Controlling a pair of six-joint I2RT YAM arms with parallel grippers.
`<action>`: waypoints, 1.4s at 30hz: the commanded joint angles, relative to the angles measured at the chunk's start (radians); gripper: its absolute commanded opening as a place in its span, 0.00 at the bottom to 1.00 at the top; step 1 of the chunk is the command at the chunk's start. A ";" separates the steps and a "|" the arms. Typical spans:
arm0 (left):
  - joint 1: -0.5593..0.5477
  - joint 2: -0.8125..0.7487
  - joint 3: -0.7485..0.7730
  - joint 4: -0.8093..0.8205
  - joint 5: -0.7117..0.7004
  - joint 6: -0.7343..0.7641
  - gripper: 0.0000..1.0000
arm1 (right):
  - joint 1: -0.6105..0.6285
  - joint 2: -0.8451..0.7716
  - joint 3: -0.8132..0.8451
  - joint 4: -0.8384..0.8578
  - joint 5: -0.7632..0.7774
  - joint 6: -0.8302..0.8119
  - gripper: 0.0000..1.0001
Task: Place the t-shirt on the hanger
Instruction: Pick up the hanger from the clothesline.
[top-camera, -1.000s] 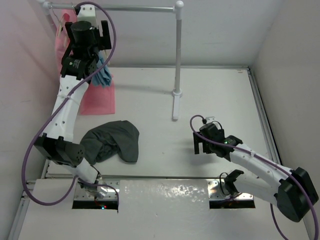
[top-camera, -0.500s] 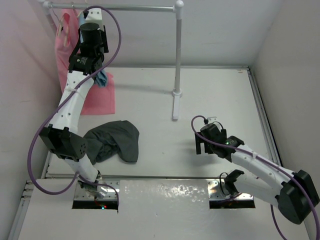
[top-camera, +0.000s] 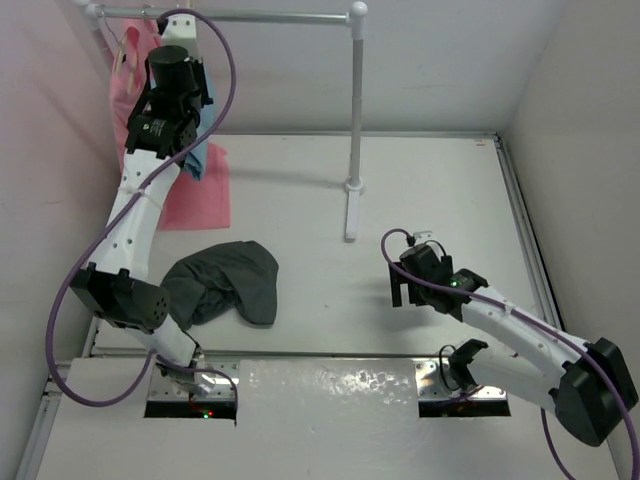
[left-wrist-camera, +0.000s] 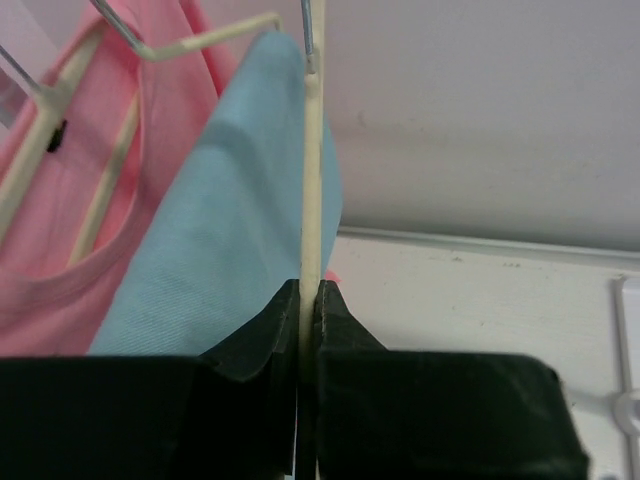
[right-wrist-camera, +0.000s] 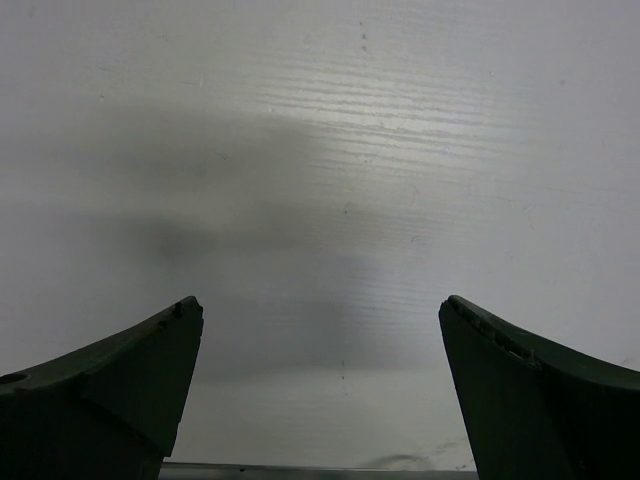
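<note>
Starting far left, up by the rail (top-camera: 260, 15). Pinched shut there, the left gripper (left-wrist-camera: 308, 300), clamped on the thin pale shaft of the hanger (left-wrist-camera: 312, 180), seen edge-on from the wrist. Gripped low on the shaft, probably to lift it off and carry it down to the cloth. Crowded company: pink garment (left-wrist-camera: 60, 250) and light blue garment (left-wrist-camera: 220, 220) just behind, touching or merely close, hard to tell. Worth pulling away cleanly to avoid dragging either along.

Moving right and down: the t-shirt (top-camera: 225, 280), dark, crumpled in a heap at the front-left of the table (top-camera: 430, 180), well apart from the hanger and not yet on it. Bunched like that, likely needing its neck opening found before any threading.

Further right: right gripper (right-wrist-camera: 320, 310), jaws spread wide, holding nothing, hovering low over bare tabletop, seemingly parked clear of the work.

Underneath, smooth matte white, faintly streaked, soft shadow below the fingers. Around, plain pale walls (top-camera: 450, 70), pinkish on the left, and the rail's upright post (top-camera: 355, 120) planted mid-table.
</note>
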 joint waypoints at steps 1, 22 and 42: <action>0.001 -0.079 0.048 0.114 0.051 0.010 0.00 | -0.002 -0.001 0.070 0.013 0.009 -0.034 0.99; 0.000 -0.326 -0.244 0.008 0.312 0.136 0.00 | 0.008 0.137 0.403 0.062 -0.234 -0.091 0.95; 0.000 -0.681 -0.742 -0.047 0.511 0.046 0.00 | 0.209 0.723 1.050 0.692 -0.517 0.397 0.75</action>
